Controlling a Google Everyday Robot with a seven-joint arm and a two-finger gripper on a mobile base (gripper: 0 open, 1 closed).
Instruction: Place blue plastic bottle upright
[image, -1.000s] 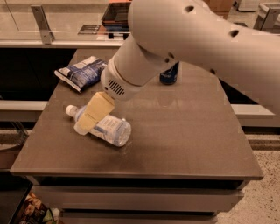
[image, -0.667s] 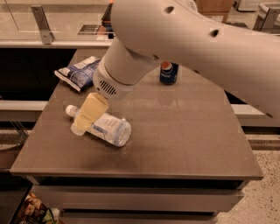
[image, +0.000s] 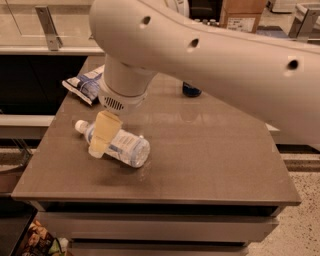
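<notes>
So, the bottle (image: 125, 147) is lying on its side on the table's (image: 210, 150) left half, cap toward the table's left edge. Your gripper (image: 101, 136) is down over it near the shoulder, but I can't tell if it's clamped yet. Risk: grab that close to the cap and the body could swing as you tilt it up, or roll toward the table's front edge. Versus 0.7 s ago, the gripper's dropped lower and the bottle hasn't budged.

No legible text — not even on blue plastic bottle (image: 126, 148) at tool (image: 100, 141).
</notes>
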